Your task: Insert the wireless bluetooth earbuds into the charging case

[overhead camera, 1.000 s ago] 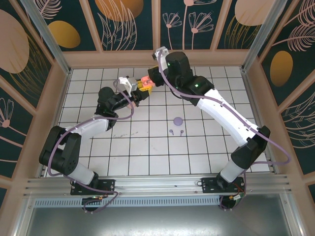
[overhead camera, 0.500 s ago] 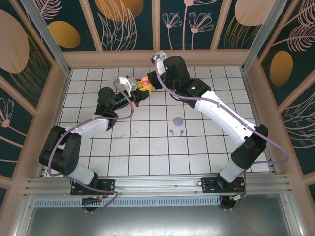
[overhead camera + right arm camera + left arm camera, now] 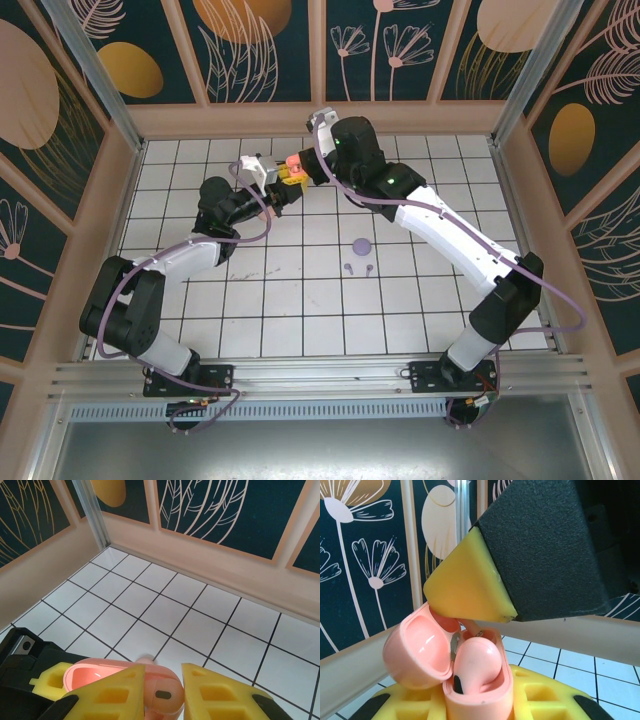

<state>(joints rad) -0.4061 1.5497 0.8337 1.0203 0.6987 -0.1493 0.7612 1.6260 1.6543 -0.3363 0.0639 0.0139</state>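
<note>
Left gripper (image 3: pixel 477 702): clamped on pink case (image 3: pixel 506 677) (lid open) | Right gripper (image 3: pixel 163 666): directly above case, jaws narrow, pinching pale pink earbud (image 3: pixel 162 695)

White grid-tiled table (image 3: pixel 300 300), 1 purple disc (image 3: pixel 362 245) and 2 purple earbuds (image 3: pixel 348 268) near its middle.
</note>
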